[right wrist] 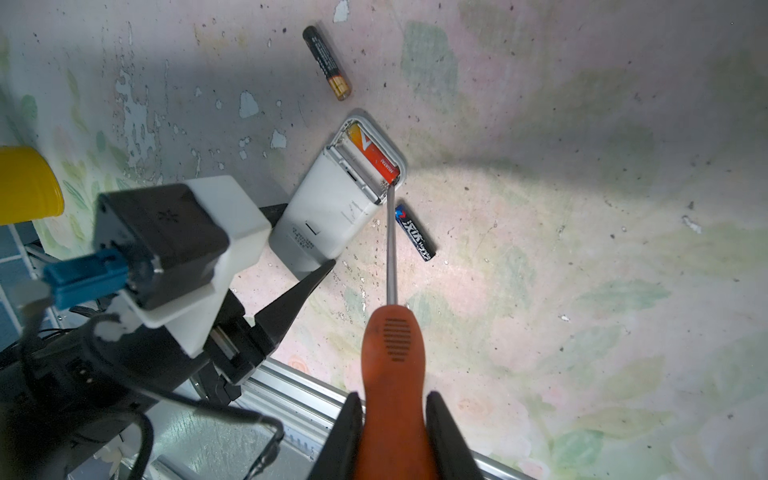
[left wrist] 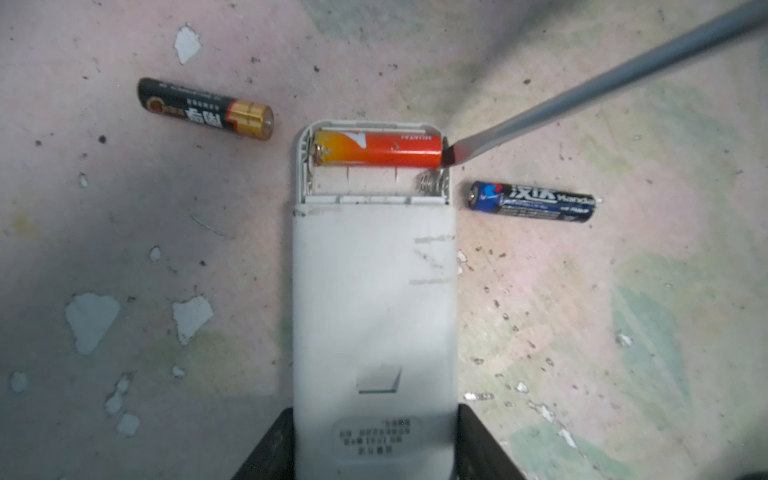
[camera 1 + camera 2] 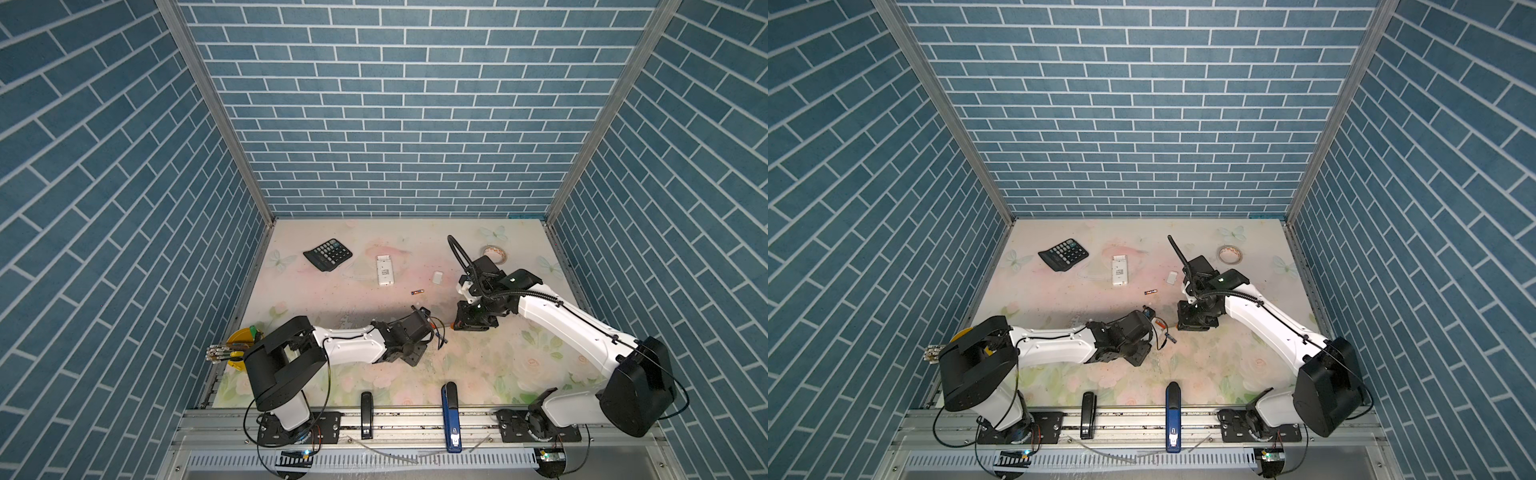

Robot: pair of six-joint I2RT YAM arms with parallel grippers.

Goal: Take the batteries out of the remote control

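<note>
My left gripper [image 2: 374,449] is shut on the white remote control [image 2: 374,291], which lies face down with its battery compartment open. One orange battery [image 2: 378,148] sits in the far slot; the near slot shows only its spring. A black-and-gold battery [image 2: 205,107] and a blue battery [image 2: 534,201] lie on the table on either side of the remote. A further battery [image 3: 417,292] lies farther back. My right gripper [image 1: 395,399] is shut on the orange-handled screwdriver [image 1: 392,353]. Its flat tip [image 2: 451,156] touches one end of the orange battery.
At the back lie a calculator [image 3: 327,254], a second white device [image 3: 385,270], a small white cover [image 3: 438,277] and a tape roll [image 3: 494,253]. A yellow cup with brushes [image 3: 241,345] stands at the left. A black stapler [image 3: 366,409] and a blue one [image 3: 451,415] rest on the front rail.
</note>
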